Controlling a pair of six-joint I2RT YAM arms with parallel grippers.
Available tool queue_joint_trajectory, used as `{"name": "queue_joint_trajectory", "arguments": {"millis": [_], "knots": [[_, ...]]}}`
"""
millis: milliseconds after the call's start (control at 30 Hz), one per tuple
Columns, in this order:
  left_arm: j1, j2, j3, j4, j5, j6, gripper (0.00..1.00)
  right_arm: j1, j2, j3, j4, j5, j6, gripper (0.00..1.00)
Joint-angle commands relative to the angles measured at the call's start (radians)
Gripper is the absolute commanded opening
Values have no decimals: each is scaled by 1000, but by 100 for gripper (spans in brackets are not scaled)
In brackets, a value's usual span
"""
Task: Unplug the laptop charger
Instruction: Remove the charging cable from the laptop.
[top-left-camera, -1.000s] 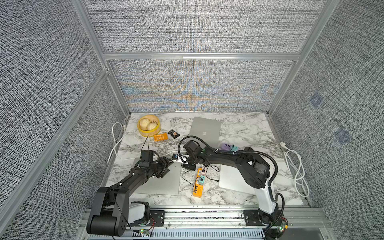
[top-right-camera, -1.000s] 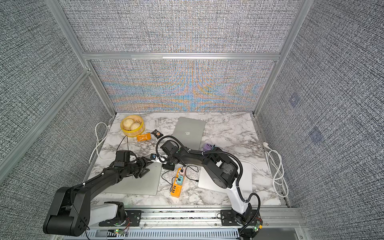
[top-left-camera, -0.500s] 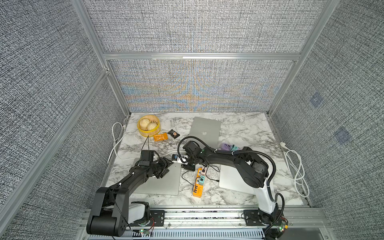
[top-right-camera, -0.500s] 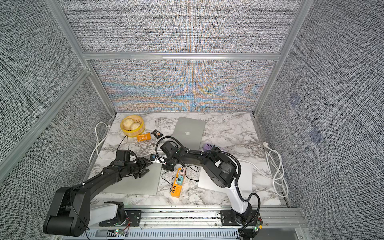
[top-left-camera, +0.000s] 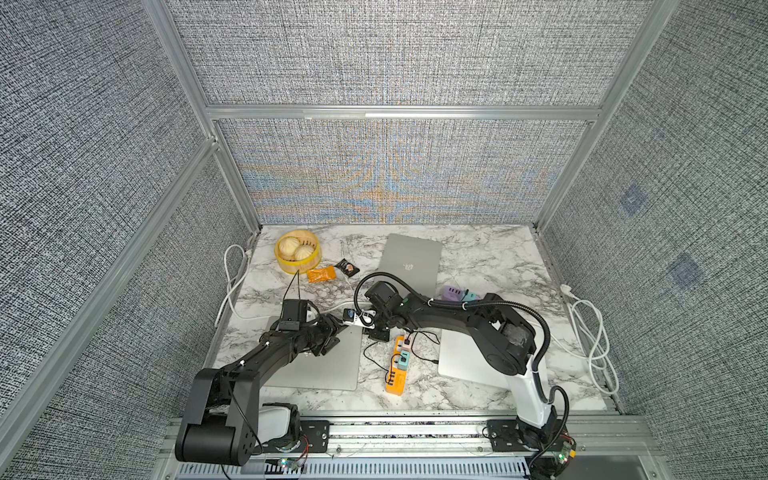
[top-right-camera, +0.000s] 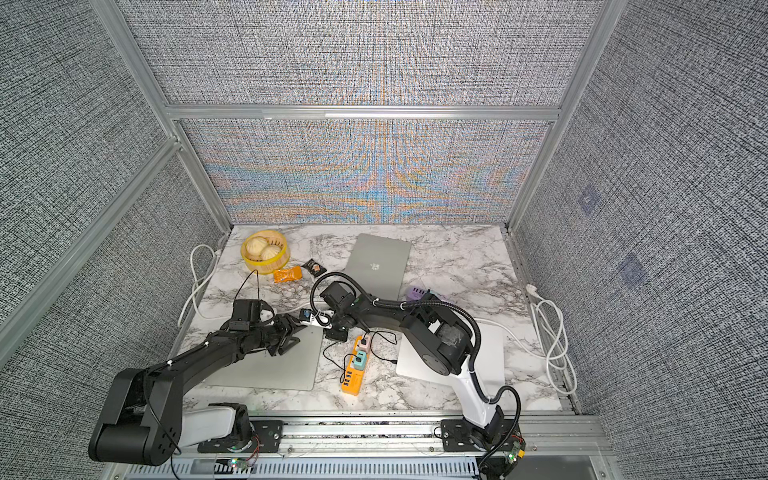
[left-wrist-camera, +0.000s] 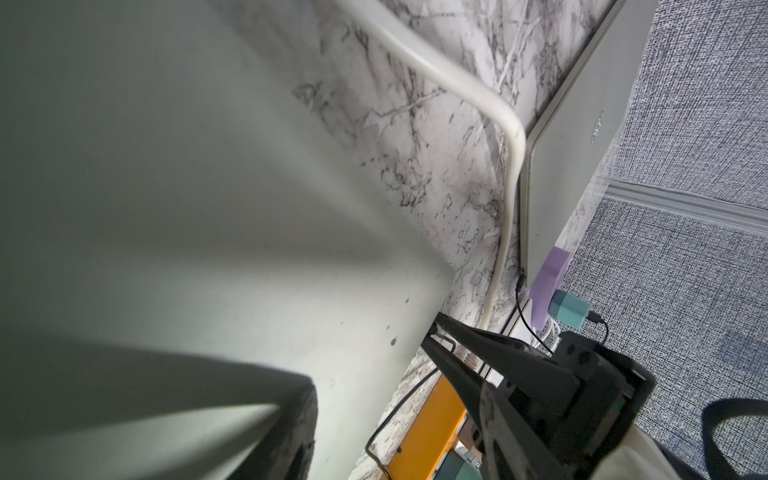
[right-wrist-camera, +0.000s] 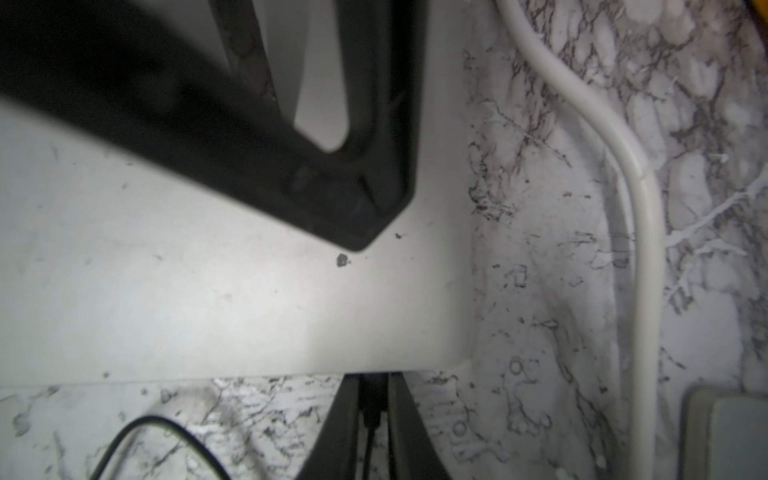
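Since the charger plug is a small, stiff black stub seated in the edge of the laptop on the left arm's side, close to its corner, I judge its hard body to be the only sound place to hold. Its thin black cable is limp and would strain or slip if I tugged that instead. In the right wrist view the right gripper has its fingers closed on either side of that plug, hard up against the laptop's edge. The plug looks light, but a friction fit could drag the slim, smooth laptop along the marble table, so a straight outward pull seems wise. The left gripper rests on the lid with its jaws apart, which should brace it.
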Motion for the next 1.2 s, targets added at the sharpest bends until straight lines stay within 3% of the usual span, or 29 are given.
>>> {"name": "queue_joint_trajectory", "arguments": {"millis": [0, 133, 267, 667, 933, 1167], "knots": [[-1, 15, -15, -90, -56, 2, 63, 3, -2, -13, -31, 37, -43, 15], [-1, 39, -25, -68, -55, 3, 63, 3, -13, -16, -49, 53, -60, 13], [0, 52, -25, -58, -54, 1, 63, -6, -26, -31, -24, -13, -26, 12], [-1, 50, -7, -74, -56, 8, 62, 10, -25, 6, -93, 47, -73, 12], [-2, 28, -1, -97, -60, 11, 62, 8, -74, 21, -85, 18, 5, 36], [0, -6, 19, -123, -51, 19, 62, 7, -201, -13, -43, 59, 34, 38]]}}
